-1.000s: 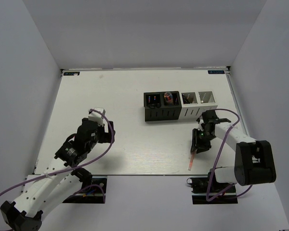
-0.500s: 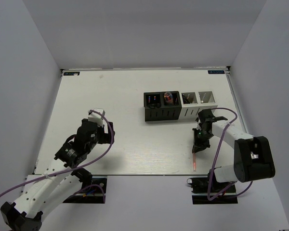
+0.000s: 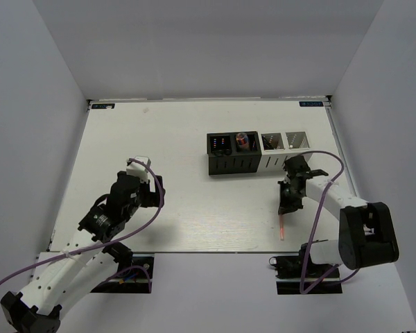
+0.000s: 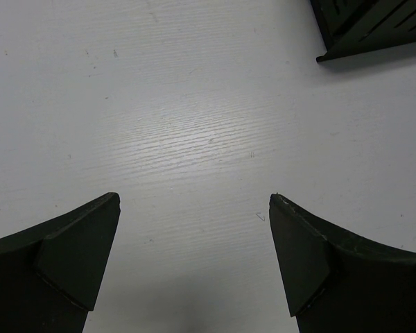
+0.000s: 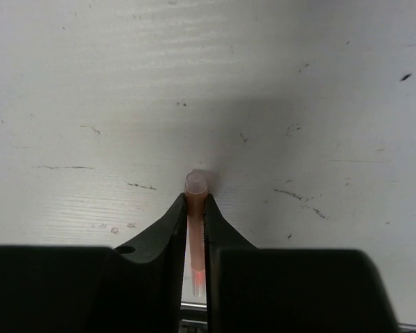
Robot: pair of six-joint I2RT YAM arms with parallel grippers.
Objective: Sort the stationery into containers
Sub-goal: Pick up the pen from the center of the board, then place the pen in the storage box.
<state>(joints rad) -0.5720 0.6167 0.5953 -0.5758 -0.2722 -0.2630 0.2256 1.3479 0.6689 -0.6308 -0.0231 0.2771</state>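
The right claw was shut tight on the thin salmon stick. It pinched the stick close to one end, and only a small bit poked out past the tips. From above, the rest of the stick hung out of the claw toward the near edge of the table, well in front of the row of cups. The left claw was wide open with nothing in it, over bare table, well apart from the stick. I think the stick could slip or swing, because it was so thin and was held near one end. The long loose part could also bump a cup rim and get knocked out, since the cups looked narrow. I could not tell if the far end of the stick touched the table or hung just above it. The things inside the cups were too small to make out, only little bits of colour and dark shapes. The left wrist view showed only one black corner of the cups.
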